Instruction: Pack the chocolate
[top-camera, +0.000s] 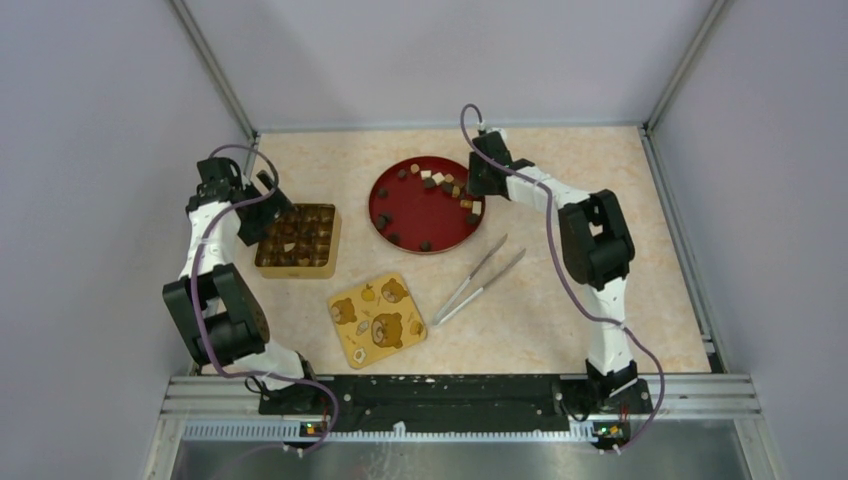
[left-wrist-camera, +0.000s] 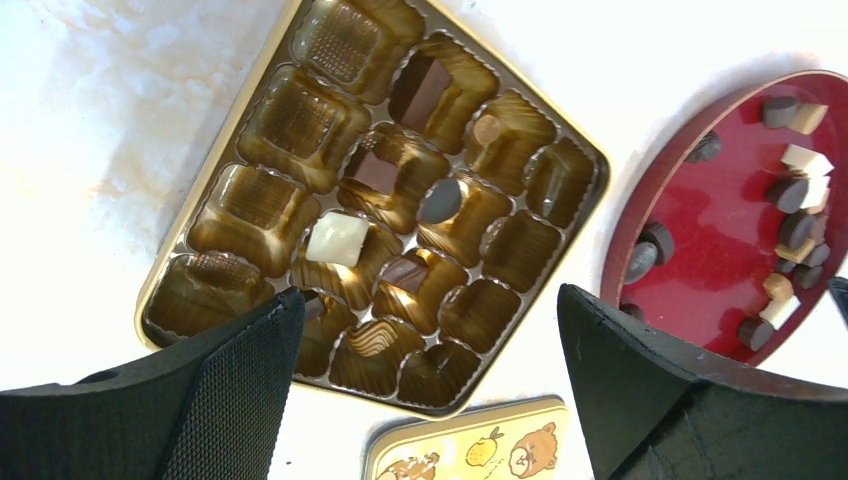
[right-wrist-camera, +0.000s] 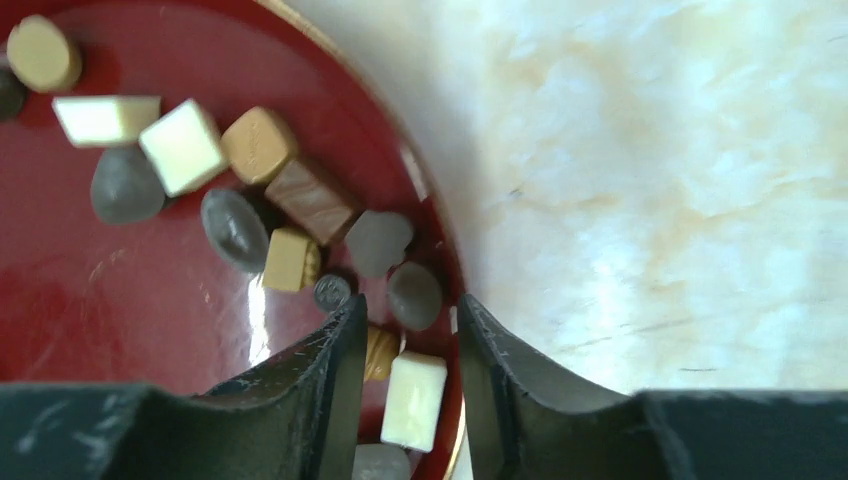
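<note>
Nearest the arm bases, the bear-print tin lid (top-camera: 378, 321) lies flat on the tabletop (top-camera: 600, 300), off the box. Metal tongs (top-camera: 478, 279) lie just beside it on the right. No arm touches either.

Mid, left side, is the gold tray (top-camera: 298, 240). The left gripper (left-wrist-camera: 428, 298) hovers over it, jaws wide open, nothing in them. The left wrist view gives the count the top view can't: approx six cells filled, incl. a white square (left-wrist-camera: 337, 238), a dark slab (left-wrist-camera: 425, 90), a dark oval, a small caramel round and two brown pcs. Maybe one more is half hidden by a finger. About half the cells are empty.

Far, the red plate (top-camera: 425, 204) carries most of the chocolate (top-camera: 432, 182), loose and bunched toward its right rim. The right gripper (right-wrist-camera: 410, 305) is down at that rim, jaws part-open, straddling a dark round piece (right-wrist-camera: 413, 400). Gaps show on both sides, so it looks not yet pinched.

Judgement: early-to-mid. Most pcs are not packed and the lid is not on.

Only the right wrist view shows which piece sits between the jaws; from the top they are just dots. Only the top view shows the tongs and the whole layout. The left wrist view catches the plate edge and a lid corner, but no tongs.
</note>
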